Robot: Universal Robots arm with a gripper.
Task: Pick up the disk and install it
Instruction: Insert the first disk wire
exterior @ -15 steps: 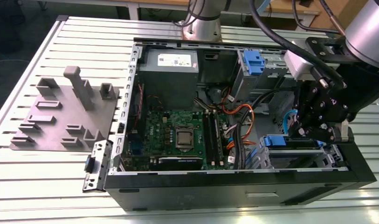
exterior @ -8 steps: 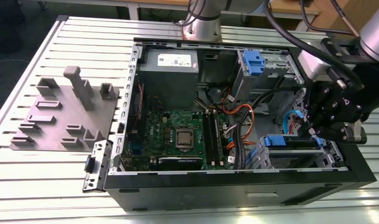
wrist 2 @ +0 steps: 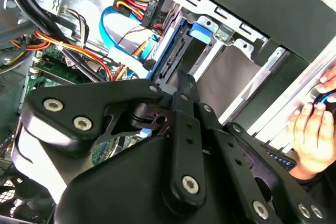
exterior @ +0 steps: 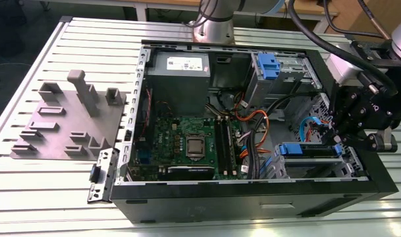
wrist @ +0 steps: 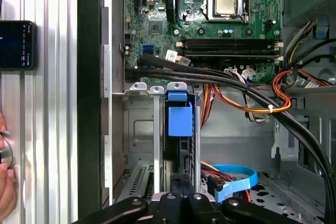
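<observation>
Blue bracket and all, the disk is sitting in the drive cage of the computer case, and your claw is pressing on its end, fingers seemingly together, so seating looks nearly done; beyond, a slatted metal counter is carrying a grey fixture plate.

Disk stands edgewise in drive cage

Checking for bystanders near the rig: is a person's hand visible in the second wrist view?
Yes, a hand rests on the slatted table beside the computer case.
</observation>
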